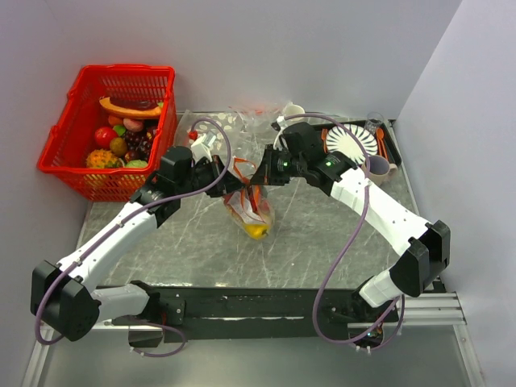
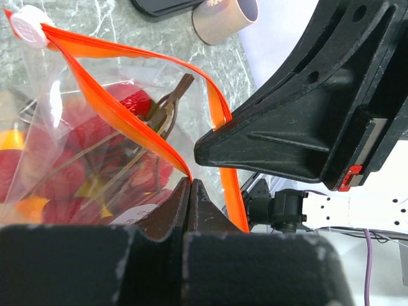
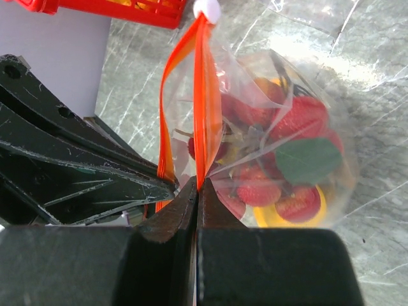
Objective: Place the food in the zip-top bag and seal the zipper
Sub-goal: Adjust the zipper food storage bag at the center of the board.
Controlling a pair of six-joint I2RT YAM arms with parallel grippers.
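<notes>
The clear zip-top bag (image 1: 251, 211) hangs between my two grippers over the table's middle. It holds red strawberries (image 3: 299, 118), a green leaf (image 3: 306, 159) and a yellow piece (image 1: 256, 232). Its orange-red zipper (image 2: 121, 111) gapes open, with the two strips apart. A white slider (image 3: 207, 9) sits at the far end. My left gripper (image 2: 190, 182) is shut on one zipper strip. My right gripper (image 3: 197, 183) is shut on the other strip (image 3: 203, 95). In the top view the left gripper (image 1: 234, 182) and right gripper (image 1: 260, 179) nearly touch.
A red basket (image 1: 157, 76) of toy fruit stands at the back left. A black tray (image 1: 393, 149) with a striped plate (image 1: 352, 141) and a cup (image 1: 379, 167) sits at the back right. Crumpled clear plastic (image 1: 226, 121) lies by the back wall.
</notes>
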